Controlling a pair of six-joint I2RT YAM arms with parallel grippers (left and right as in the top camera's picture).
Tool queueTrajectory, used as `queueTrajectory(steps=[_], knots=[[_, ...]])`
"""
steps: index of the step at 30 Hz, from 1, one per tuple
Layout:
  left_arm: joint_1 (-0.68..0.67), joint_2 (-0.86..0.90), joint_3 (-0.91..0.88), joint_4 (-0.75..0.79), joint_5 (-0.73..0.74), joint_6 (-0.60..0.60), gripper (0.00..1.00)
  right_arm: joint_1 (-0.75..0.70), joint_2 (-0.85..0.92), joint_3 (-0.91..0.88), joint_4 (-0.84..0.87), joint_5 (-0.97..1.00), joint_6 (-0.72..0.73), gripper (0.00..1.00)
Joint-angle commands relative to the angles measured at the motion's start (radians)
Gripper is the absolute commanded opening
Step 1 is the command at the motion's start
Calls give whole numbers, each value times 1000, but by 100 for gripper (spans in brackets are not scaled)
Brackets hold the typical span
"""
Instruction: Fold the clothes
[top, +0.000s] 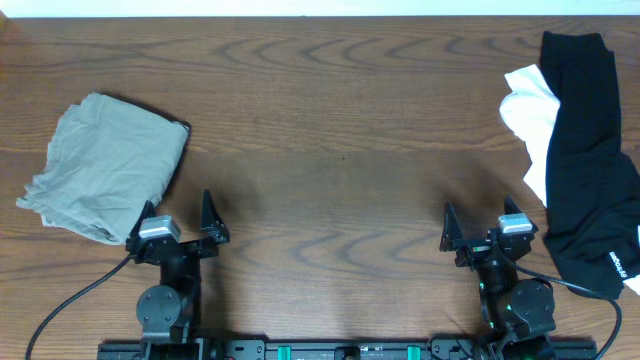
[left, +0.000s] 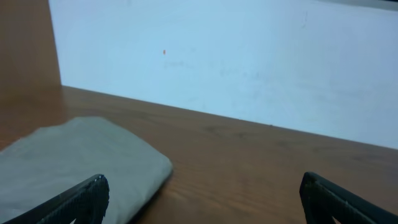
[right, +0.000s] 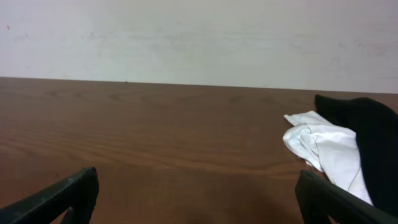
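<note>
Folded khaki-grey shorts (top: 105, 165) lie at the left of a wooden table (top: 330, 130), and a black garment (top: 585, 150) lies over a white garment (top: 530, 115) at the right. Left gripper (top: 180, 215) and right gripper (top: 480, 225) sit near the front edge, jaws spread wide, holding nothing

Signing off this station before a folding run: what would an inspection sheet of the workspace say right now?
Surface: dark wood-grain table.
Job's things: khaki-grey garment roughly folded at left; black garment lying over a white garment at right.
Clutter: nothing seen.
Grippers: left gripper and right gripper open, empty.
Cables: left cable and right cable trail off the gripper-mounted cameras.
Surroundings: pale wall behind.
</note>
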Motion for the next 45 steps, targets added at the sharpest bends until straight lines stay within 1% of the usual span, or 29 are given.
queueTrajectory(steps=[1,6,45], knots=[[6,-8,-27,-30,54,13,98,-13,-7,-1,-5,-5,-12,99],[6,-8,-27,-154,55,13,98,-13,-7,-1,-5,-5,-12,99],[6,-6,-27,-154,54,13,98,-13,-7,-1,-5,-5,-12,99]])
